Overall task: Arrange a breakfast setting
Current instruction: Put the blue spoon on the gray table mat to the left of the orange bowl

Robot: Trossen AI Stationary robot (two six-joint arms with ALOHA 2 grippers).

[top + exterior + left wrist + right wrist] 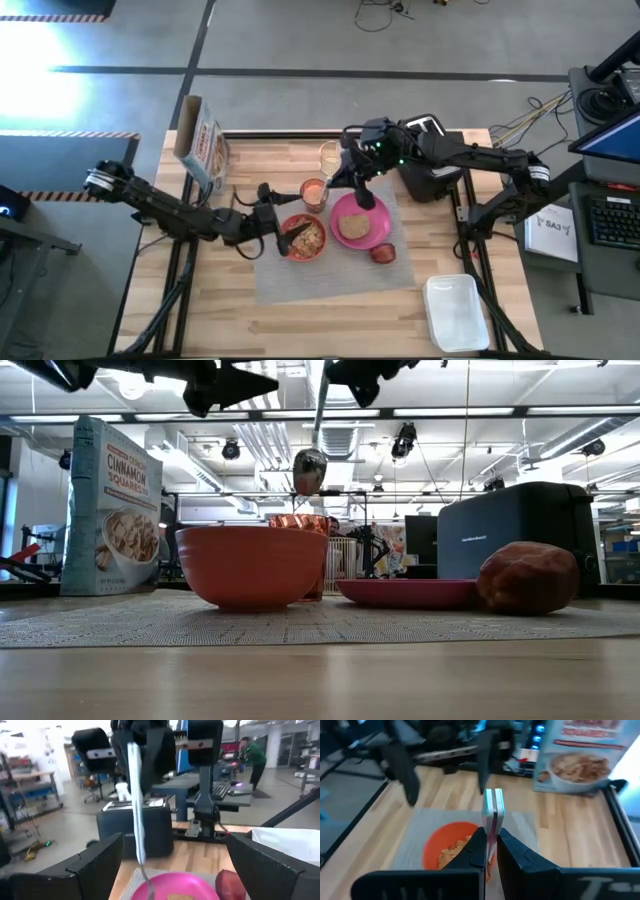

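R gripper (490, 851) is clamped on the spoon (493, 812), hanging bowl-end down over the cup. L gripper (268, 222) sits wide open, empty, beside the bowl. I'd pass the spoon to the L gripper.

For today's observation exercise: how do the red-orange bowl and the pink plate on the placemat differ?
The red-orange bowl is deep with tall curved walls; the pink plate is flat and shallow. The bowl holds cereal pieces, the plate a toast slice. The bowl looks narrower than the plate. Both are round and sit on the grey placemat.
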